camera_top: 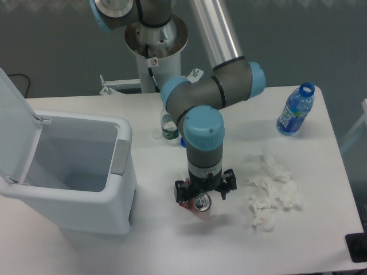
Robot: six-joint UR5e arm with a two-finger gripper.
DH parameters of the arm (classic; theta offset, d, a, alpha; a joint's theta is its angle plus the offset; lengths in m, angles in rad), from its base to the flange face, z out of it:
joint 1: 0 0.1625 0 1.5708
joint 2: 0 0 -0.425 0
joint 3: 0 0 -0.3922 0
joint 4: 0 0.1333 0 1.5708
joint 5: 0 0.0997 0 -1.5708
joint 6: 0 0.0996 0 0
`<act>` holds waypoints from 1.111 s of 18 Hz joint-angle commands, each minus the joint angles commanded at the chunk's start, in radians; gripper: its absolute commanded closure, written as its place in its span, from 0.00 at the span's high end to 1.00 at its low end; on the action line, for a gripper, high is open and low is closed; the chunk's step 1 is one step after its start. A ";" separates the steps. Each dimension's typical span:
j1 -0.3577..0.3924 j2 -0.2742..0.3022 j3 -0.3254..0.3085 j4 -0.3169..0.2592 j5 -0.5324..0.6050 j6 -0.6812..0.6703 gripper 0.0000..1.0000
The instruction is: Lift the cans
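Evidently the can [201, 202] is beneath the gripper [200, 199] at lower centre, presumably for transfer to the open bin [123, 172] at left.

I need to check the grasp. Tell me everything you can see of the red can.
The can is small, red, seemingly metal, with a round silver top and pull-tab facing the camera. It sits directly under the gripper, which hides much of its body. The jaws do not clamp it; it rests on the table.

your arm bends at the elbow and points straight down, wrist vertical, hand [200, 199] low with its fingers wide open.
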 joint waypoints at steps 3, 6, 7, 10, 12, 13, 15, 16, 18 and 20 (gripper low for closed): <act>0.002 -0.002 0.003 0.002 -0.005 -0.009 1.00; 0.002 -0.014 -0.005 0.003 -0.005 -0.009 1.00; 0.002 -0.014 -0.009 0.003 -0.005 -0.009 1.00; 0.002 -0.014 -0.014 0.003 -0.005 -0.009 1.00; 0.000 -0.014 -0.014 0.003 -0.003 -0.009 1.00; 0.000 -0.015 -0.014 0.003 -0.002 -0.008 1.00; 0.000 -0.020 -0.015 0.002 0.002 -0.008 1.00; -0.002 -0.022 -0.017 0.002 0.002 -0.008 1.00; -0.002 -0.022 -0.017 0.000 0.003 -0.006 1.00; -0.002 -0.023 -0.021 0.000 0.003 -0.005 1.00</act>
